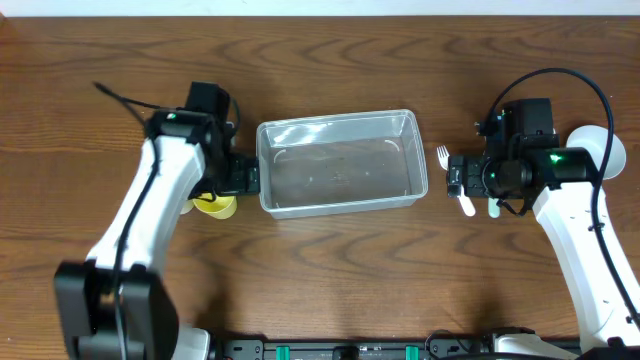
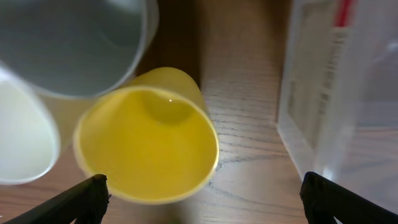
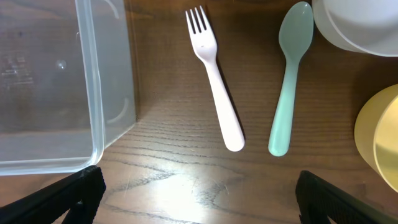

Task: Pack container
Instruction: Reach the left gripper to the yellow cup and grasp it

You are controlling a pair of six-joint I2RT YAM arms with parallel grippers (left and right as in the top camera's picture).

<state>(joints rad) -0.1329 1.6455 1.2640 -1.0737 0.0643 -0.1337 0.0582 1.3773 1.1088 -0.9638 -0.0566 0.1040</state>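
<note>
Watching from above the worktop (image 1: 320,60), I see the container (image 1: 338,208) sitting empty at its middle, between the two arms, so nothing is packed yet and the picking is only starting. The left tool (image 2: 208,198) hangs wide apart over a yellow cup (image 2: 149,140), with a grey cup (image 2: 74,43) and a white cup (image 2: 22,140) crowded close to it. I'd say it should drop straight down so one finger goes inside the yellow rim and the other outside, without nudging the neighbours. The right tool (image 3: 199,199) is just as wide, holding nothing, above a pale fork (image 3: 214,81) and a green spoon (image 3: 289,81) lying flat, near each other but apart, just beside the container's end. Those thin handles look awkward to pinch off the wood, so a low, squarely centred close on one handle seems wise.
</note>
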